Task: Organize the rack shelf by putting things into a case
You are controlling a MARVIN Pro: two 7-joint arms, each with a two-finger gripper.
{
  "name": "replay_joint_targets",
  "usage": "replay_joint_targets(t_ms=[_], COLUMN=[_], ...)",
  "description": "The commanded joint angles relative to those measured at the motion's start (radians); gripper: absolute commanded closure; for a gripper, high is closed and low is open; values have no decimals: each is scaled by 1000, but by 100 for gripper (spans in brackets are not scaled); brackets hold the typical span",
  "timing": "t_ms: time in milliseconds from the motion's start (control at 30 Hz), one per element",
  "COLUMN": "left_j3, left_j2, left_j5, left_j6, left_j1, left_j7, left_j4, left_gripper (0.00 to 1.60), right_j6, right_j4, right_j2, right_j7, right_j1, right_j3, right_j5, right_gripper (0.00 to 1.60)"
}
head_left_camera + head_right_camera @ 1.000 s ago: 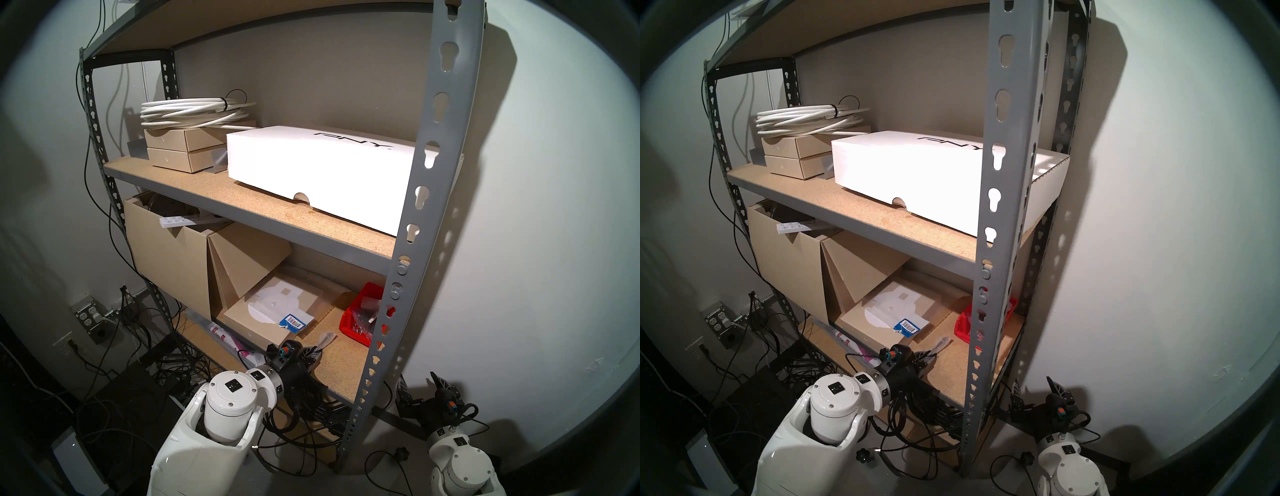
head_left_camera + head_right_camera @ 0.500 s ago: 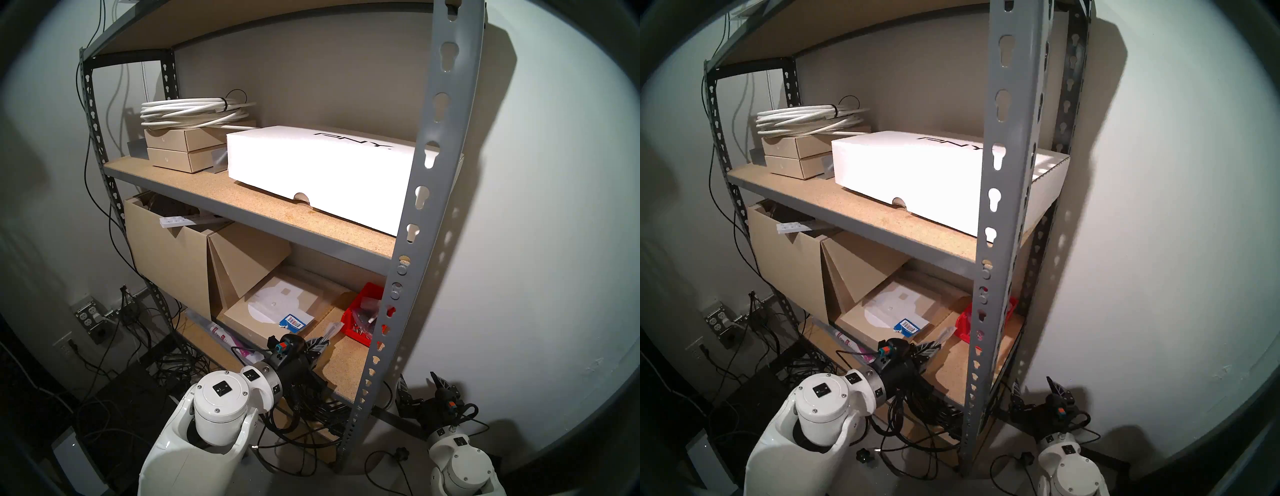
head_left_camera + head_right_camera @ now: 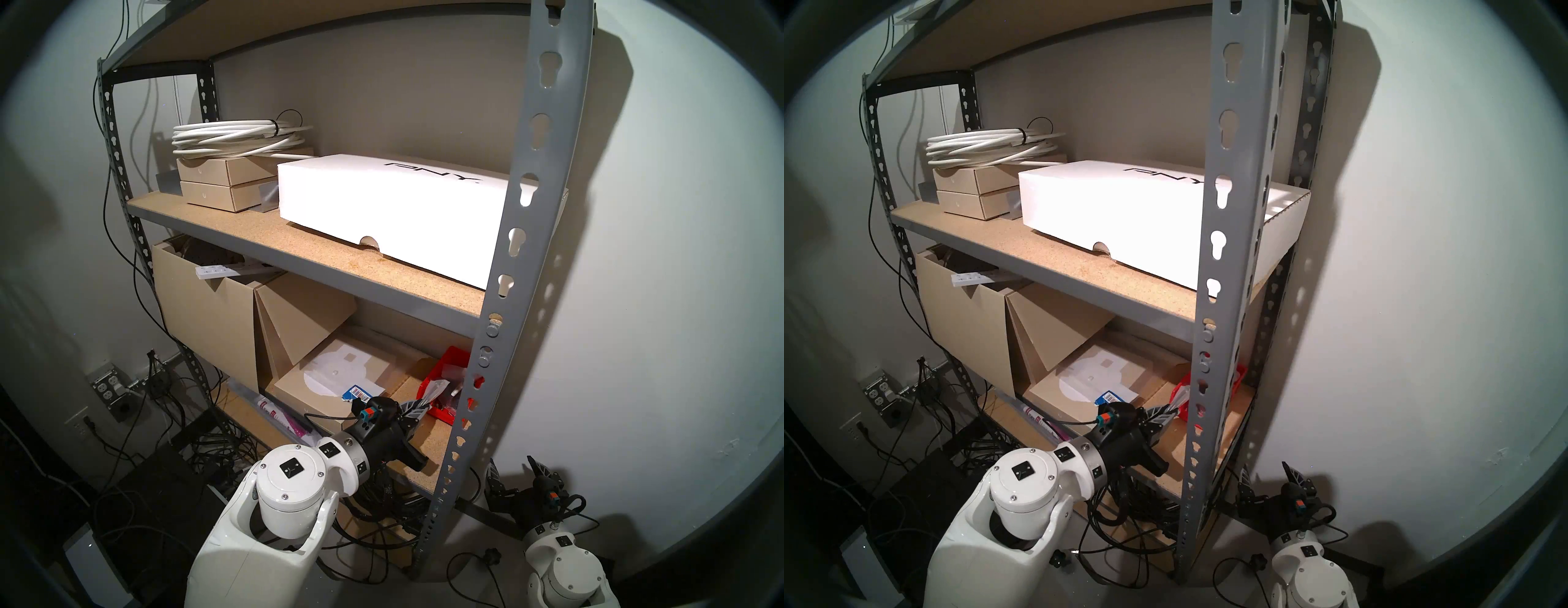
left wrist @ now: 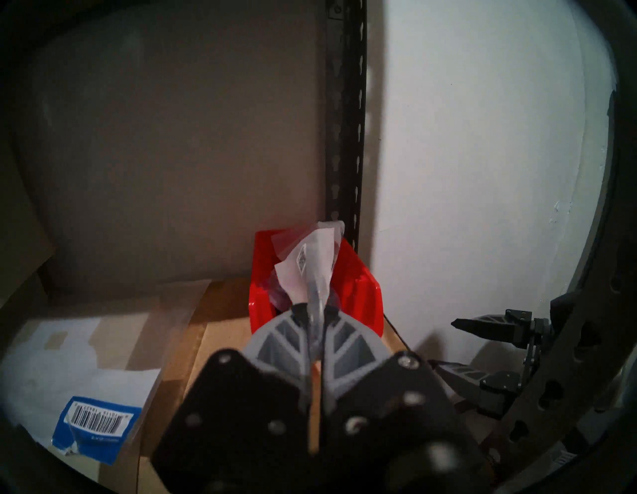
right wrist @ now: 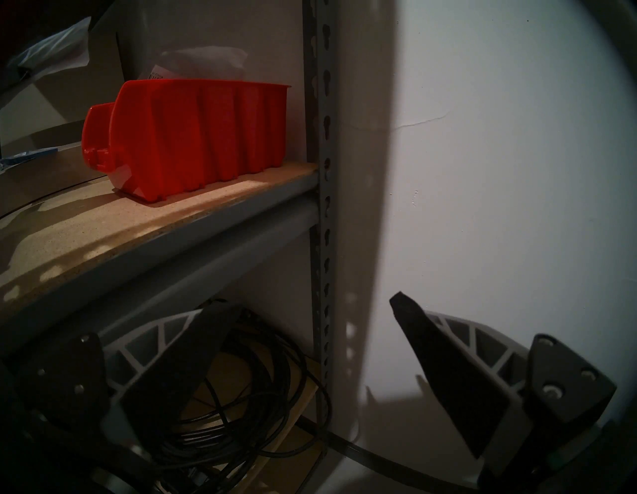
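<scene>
You've got a bright red ribbed bin point(image 5: 193, 138), tan speckled shelf board point(image 3: 424, 437), grey keyhole-slotted upright point(image 3: 522, 204), a blue-and-white barcode card point(image 4: 93, 431), and a clear bag point(image 4: 310, 265) with white label.

We cannot read the label on the bag point(image 4: 312, 262) beyond our left claw point(image 4: 315, 312); the upright point(image 3: 488, 339) ahead hides part of the bin point(image 3: 447, 369).

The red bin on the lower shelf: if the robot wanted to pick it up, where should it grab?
Probably the red bin by its long ribbed side walls, coming down from above its open top with the jaws spread across the narrow width. The walls are stiff and roughly parallel; bags already poke out, so the grip should stay at the rim.
</scene>
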Motion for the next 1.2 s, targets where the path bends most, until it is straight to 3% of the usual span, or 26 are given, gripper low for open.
replay_joint_targets(t_ms=[0,400,867,1167], left_j3=[32,38,20,42], left_j2=[-52,-91,-115,-101], left_j5=[-17,-68,-220,-245], left_j6=[17,55,152,183], left_j1=[-96,-176,-240,-216], left_j7=[16,37,44,47], left_j4=[27,112,168,125], left_gripper=[160,160,160,160], right_j6=[-3,-2,-2,-2], right_j4=[-18,-18,-18,-19], right_j2=[0,0,0,0], right_j7=[0,0,0,0], right_j1=[1,1,1,1], right_j3=[0,0,0,0], right_j5=[0,0,0,0], right_gripper=[0,0,0,0])
